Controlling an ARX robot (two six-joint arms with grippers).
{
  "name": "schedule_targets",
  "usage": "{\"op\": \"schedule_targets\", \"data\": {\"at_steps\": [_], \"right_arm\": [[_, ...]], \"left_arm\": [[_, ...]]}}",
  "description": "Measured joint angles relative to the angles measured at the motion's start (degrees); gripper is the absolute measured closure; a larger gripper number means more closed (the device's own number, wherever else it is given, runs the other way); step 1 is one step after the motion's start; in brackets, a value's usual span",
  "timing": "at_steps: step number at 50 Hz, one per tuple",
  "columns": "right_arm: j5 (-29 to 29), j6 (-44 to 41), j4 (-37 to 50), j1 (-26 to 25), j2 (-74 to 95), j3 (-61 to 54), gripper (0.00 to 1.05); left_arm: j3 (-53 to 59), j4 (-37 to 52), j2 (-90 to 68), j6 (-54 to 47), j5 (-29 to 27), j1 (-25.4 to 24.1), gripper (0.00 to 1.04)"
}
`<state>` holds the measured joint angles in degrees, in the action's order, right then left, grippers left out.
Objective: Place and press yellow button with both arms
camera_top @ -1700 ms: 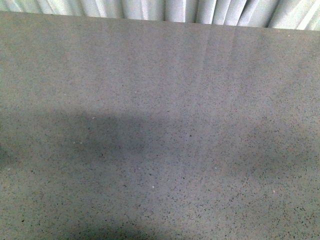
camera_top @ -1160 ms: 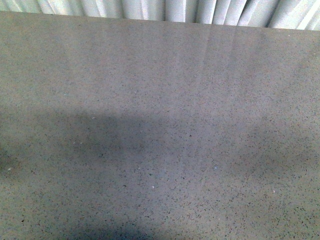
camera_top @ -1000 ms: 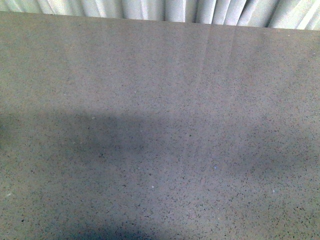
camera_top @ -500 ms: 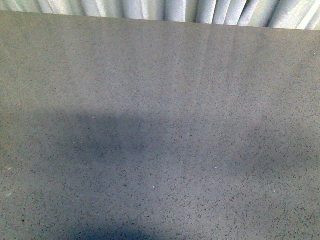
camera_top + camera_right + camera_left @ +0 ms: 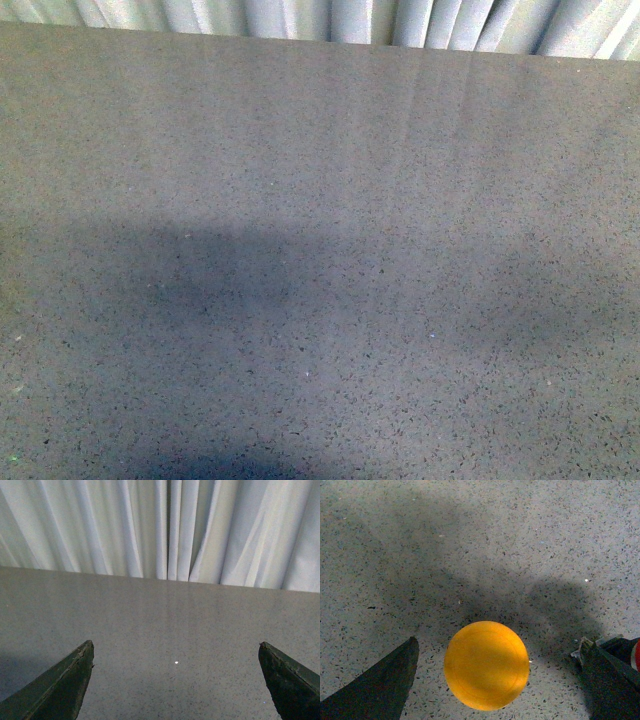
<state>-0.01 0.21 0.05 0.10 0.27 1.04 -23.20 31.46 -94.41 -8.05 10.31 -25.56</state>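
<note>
In the left wrist view the yellow button's round orange-yellow cap [image 5: 486, 665] faces the camera, standing on the speckled grey table between my two dark fingers. My left gripper [image 5: 497, 650] is open, its fingers well apart on either side of the cap and not touching it. The button's body and base are hidden under the cap. My right gripper [image 5: 175, 652] is open and empty above bare table, facing the far edge. Neither arm nor the button shows in the front view.
The speckled grey table [image 5: 330, 250] fills the front view, with soft shadows on its left half. A white pleated curtain [image 5: 165, 530] hangs behind the table's far edge. A small red and white part [image 5: 636, 655] shows beside one left finger.
In the front view the dark shadow on the table's left half has shifted slightly; nothing else has visibly moved.
</note>
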Motion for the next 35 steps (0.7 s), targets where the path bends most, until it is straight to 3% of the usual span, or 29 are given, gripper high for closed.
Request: {"op": "schedule_targets", "data": {"at_steps": [11, 26, 35], "right_arm": [[0.0, 0.0, 0.0, 0.0, 0.0, 0.0, 0.09], [0.0, 0.0, 0.0, 0.0, 0.0, 0.0, 0.09], [0.0, 0.0, 0.0, 0.0, 0.0, 0.0, 0.09]], "left_arm": [[-0.1, 1.4, -1.5, 0.0, -0.6, 0.1, 0.1], [0.1, 2.7, -2.3, 0.0, -1.4, 1.1, 0.64], [0.4, 3.1, -2.2, 0.0, -1.4, 1.2, 0.69]]}}
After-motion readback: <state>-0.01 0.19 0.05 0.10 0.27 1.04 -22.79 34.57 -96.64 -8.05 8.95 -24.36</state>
